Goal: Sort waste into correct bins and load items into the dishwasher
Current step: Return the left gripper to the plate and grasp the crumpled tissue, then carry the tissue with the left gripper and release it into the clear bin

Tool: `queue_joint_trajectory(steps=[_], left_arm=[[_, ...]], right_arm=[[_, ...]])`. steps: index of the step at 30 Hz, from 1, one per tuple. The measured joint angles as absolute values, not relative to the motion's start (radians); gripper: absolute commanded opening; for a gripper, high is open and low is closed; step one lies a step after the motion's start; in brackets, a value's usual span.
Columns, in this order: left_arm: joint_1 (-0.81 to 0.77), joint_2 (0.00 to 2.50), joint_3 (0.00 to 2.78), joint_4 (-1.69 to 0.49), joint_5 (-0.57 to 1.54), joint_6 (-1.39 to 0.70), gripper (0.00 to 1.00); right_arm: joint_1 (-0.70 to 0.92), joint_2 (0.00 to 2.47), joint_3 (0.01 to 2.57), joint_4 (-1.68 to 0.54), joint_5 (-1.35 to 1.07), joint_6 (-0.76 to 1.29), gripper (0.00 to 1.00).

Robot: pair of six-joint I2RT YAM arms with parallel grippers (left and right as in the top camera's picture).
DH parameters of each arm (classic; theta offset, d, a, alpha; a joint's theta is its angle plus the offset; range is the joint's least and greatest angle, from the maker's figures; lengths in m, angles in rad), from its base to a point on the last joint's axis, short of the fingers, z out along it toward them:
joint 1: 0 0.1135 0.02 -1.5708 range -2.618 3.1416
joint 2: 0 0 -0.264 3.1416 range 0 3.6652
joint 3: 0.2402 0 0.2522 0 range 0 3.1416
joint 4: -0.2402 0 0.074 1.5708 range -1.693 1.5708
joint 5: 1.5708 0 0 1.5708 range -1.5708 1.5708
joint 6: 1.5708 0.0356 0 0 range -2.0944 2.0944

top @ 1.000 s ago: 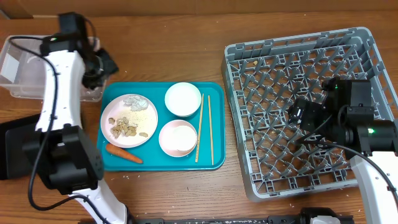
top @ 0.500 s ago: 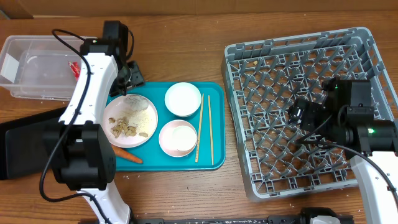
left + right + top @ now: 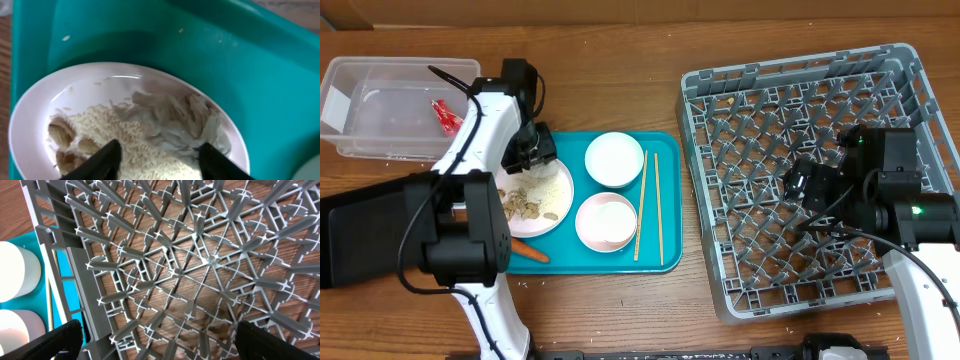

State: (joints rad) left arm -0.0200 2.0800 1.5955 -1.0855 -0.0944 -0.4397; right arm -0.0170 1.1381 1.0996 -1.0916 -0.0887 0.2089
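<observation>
Left gripper (image 3: pixel 159 160): jaws apart, empty, straddling the crumpled whitish scrap (image 3: pixel 175 117) on the round white plate (image 3: pixel 30 125) in the teal tray (image 3: pixel 125 30). Looks lined up to pinch it. Red crinkled wrapper (image 3: pixel 446 115) sits in the clear plastic tub (image 3: pixel 360 130), so that's the likely drop. Right gripper (image 3: pixel 160 342): wide open, empty, over the square grey dish rack (image 3: pixel 200 265), out of the way.

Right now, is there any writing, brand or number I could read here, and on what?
No text can be read.
The white sticker on the clear tub: blank or too small to tell.
The red wrapper inside that tub: any print is too small to read.
</observation>
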Motion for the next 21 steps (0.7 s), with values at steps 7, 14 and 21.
queue_joint_trajectory(steps=[7,14,21], left_arm=[[-0.020,2.099,1.594,-1.073,-0.094,-0.430,0.04],[-0.020,2.099,1.594,-1.082,-0.095,-0.430,0.04],[-0.020,2.105,1.716,-1.241,-0.095,-0.429,0.04]], right_arm=[[-0.017,1.138,1.100,-1.092,-0.088,0.209,1.00],[-0.017,1.138,1.100,-1.092,-0.088,0.209,1.00],[-0.017,1.138,1.100,-1.092,-0.089,0.209,1.00]])
